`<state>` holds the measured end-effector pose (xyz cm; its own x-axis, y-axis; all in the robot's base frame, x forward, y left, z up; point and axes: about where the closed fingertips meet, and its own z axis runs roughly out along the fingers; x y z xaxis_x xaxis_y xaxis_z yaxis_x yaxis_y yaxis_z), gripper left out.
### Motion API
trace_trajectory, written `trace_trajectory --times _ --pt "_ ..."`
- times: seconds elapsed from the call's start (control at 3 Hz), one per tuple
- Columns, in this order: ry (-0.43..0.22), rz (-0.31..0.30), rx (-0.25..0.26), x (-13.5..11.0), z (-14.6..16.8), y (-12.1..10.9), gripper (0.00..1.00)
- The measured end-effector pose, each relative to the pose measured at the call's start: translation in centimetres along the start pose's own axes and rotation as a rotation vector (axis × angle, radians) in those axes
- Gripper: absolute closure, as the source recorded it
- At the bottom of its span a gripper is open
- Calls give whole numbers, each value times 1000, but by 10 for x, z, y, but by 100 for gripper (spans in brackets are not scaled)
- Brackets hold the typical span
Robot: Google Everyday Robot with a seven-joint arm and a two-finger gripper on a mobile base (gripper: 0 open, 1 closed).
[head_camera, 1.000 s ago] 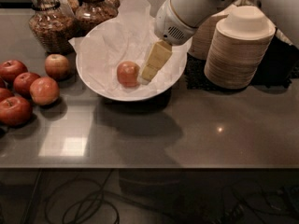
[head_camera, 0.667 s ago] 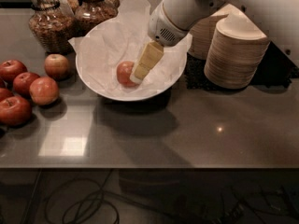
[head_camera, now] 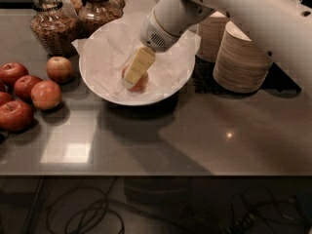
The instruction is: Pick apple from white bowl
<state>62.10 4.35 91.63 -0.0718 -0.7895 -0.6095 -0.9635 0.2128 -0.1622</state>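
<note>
Swung across with the gripper [head_camera: 130, 81], leftward and lower into the white bowl [head_camera: 100, 87]. A second ago parked with the apple [head_camera: 143, 85] off to its left; now planted right over it, hiding most of it, only reddish edges peeking out on both sides.

The pale yellow gripper [head_camera: 131, 79] hangs low inside the white bowl [head_camera: 95, 88], right against the apple [head_camera: 143, 83]. The apple shows orange-red behind it, with what seems a paler yellowish patch. Crinkled white paper [head_camera: 109, 52] lines the bowl around the gripper. The arm [head_camera: 229, 6] above is white. Left of the gripper lie darker red apples [head_camera: 17, 115]. To its right are cream stacked bowls [head_camera: 243, 57], finely striped by their edges. The table [head_camera: 204, 135] is glossy grey-brown.
</note>
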Motion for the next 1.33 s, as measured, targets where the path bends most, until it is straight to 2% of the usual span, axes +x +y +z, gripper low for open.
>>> trace_trajectory --times 0.33,0.67,1.33 --pt "-3 -7 -19 0 14 3 0" --pt "-33 -41 -51 13 39 8 0" --pt "-31 -31 -61 19 45 9 0"
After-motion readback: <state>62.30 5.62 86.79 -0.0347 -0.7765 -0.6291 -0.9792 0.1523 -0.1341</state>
